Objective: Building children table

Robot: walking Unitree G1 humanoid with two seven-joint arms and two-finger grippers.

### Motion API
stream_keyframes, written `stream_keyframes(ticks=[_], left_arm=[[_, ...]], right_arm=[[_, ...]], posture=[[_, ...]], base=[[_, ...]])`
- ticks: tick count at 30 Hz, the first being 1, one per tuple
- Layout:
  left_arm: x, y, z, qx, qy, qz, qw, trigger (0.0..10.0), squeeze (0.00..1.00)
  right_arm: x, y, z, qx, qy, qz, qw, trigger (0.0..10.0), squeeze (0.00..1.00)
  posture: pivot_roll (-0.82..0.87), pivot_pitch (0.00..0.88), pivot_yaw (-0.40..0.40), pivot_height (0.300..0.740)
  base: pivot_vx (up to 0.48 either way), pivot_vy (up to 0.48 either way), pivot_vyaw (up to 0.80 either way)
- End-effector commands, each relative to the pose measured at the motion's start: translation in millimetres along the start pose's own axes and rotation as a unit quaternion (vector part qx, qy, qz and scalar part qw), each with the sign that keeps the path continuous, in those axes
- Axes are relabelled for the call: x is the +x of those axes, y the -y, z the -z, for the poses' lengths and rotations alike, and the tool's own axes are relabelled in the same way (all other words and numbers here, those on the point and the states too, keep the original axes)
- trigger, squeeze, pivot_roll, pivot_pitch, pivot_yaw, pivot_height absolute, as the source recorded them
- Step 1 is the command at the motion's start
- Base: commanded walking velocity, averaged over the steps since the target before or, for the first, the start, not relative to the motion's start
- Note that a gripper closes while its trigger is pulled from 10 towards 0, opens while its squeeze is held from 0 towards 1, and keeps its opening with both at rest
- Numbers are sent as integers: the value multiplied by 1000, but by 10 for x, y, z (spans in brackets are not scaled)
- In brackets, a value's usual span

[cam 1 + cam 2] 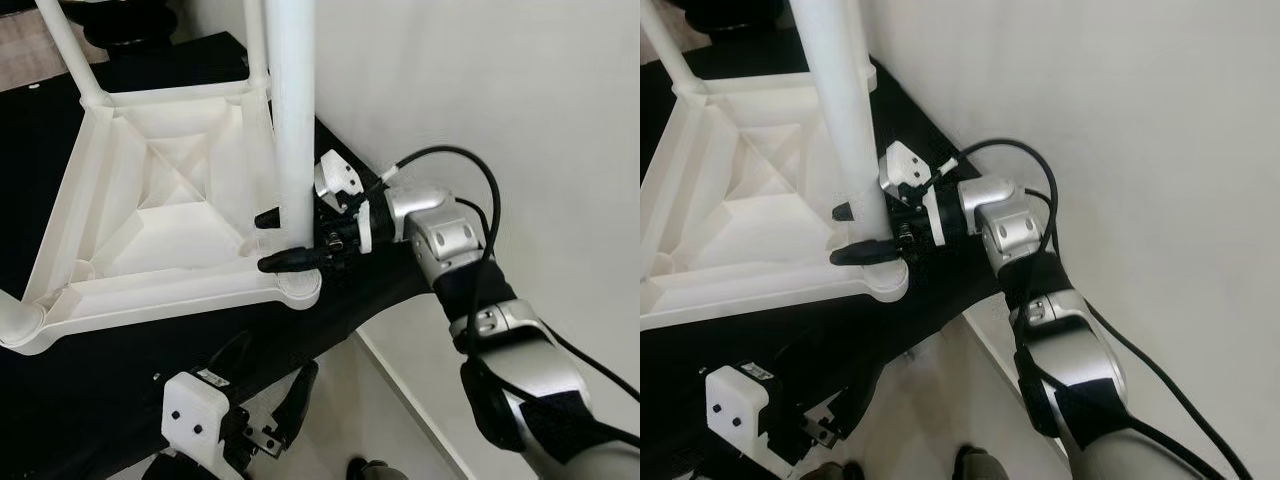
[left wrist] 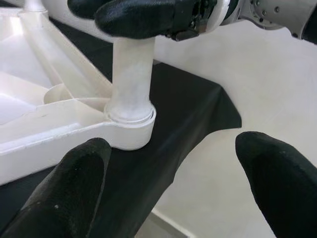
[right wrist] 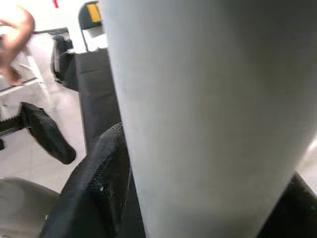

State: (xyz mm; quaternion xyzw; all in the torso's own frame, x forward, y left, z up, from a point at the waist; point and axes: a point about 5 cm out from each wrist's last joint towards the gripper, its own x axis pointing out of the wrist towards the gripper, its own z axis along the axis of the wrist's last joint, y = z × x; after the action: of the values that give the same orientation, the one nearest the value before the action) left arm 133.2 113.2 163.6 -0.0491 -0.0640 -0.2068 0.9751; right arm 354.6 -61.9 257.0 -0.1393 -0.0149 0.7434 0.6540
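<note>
The white children's table point(image 1: 170, 230) lies upside down on a black-covered surface point(image 1: 90, 400). A white leg point(image 1: 292, 120) stands upright in the table's near right corner socket point(image 1: 298, 288). My right gripper point(image 1: 272, 240) is shut around this leg just above the socket, one black finger on each side. In the right wrist view the leg point(image 3: 198, 124) sits close between the fingers point(image 3: 94, 183). My left gripper point(image 1: 265, 375) is held open by the front edge of the surface, a little higher than its top. Its fingers point(image 2: 64, 193) point up at the same socket point(image 2: 130, 124) without touching it.
Other white legs point(image 1: 70, 50) rise from the far corners and the near left corner point(image 1: 18, 322). A white wall point(image 1: 500, 80) stands close on the right. The black cover's corner point(image 2: 218, 99) hangs over pale floor. A person's arm point(image 3: 15, 25) shows in the room behind.
</note>
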Motion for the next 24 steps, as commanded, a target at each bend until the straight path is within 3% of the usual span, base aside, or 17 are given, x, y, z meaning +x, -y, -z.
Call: stream_keyframes(ticks=[1,6,13,14,15,16,17,18,19,20,21,22,23,24], left_arm=[[-34,12,4,7,-11,3,1000,10000,0],[-61,20,-9,6,-13,1,1000,10000,0],[-79,36,-22,5,-15,1,1000,10000,0],[-82,35,-24,6,-14,-2,1000,10000,0],[-83,20,-30,8,-13,-5,1000,10000,0],[-83,20,-30,8,-13,-5,1000,10000,0],[-82,5,-37,10,-11,-8,1000,10000,0],[-66,-17,-36,12,-10,-8,1000,10000,0],[-53,-31,-35,14,-9,-8,1000,10000,0],[-26,-40,-22,14,-9,-2,1000,10000,0],[-26,-40,-22,14,-9,-2,1000,10000,0],[-9,-45,-11,13,-9,4,1000,10000,0],[-9,-45,-11,13,-9,4,1000,10000,0],[14,-57,9,12,-10,9,1000,10000,0]], right_arm=[[29,-14,3,-5,-1,-21,1000,0,0],[-15,-3,43,-1,-5,-29,1000,0,0],[-106,21,151,6,-13,13,1000,0,0],[-99,-9,326,48,-20,136,989,0,0],[-44,-131,515,105,-29,368,923,0,0],[-44,-131,515,105,-29,368,923,0,0],[-231,-329,671,158,-54,553,816,0,0],[-131,-611,739,189,-78,594,778,0,0],[7,-747,718,199,-80,582,785,0,0],[204,-736,648,185,-66,540,818,0,0],[204,-736,648,185,-66,540,818,0,0],[338,-707,577,164,-53,514,840,0,0],[338,-707,577,164,-53,514,840,0,0],[443,-628,543,154,-40,497,853,0,0]], posture=[[170,277,-24,740],[169,285,-23,740],[161,295,-26,740],[138,299,-56,740],[120,303,-43,740],[120,303,-43,740],[112,306,-39,740],[81,306,-7,740],[81,306,-7,740],[86,278,-1,740],[86,278,-1,740],[86,278,-1,740],[86,278,-1,740],[97,257,-5,740]], base=[[0,0,0],[0,0,0],[0,0,0],[0,0,0],[0,0,0],[0,0,0],[0,0,0],[0,0,0],[0,0,0],[0,0,0],[0,0,0],[0,0,0],[0,0,0],[0,0,0]])
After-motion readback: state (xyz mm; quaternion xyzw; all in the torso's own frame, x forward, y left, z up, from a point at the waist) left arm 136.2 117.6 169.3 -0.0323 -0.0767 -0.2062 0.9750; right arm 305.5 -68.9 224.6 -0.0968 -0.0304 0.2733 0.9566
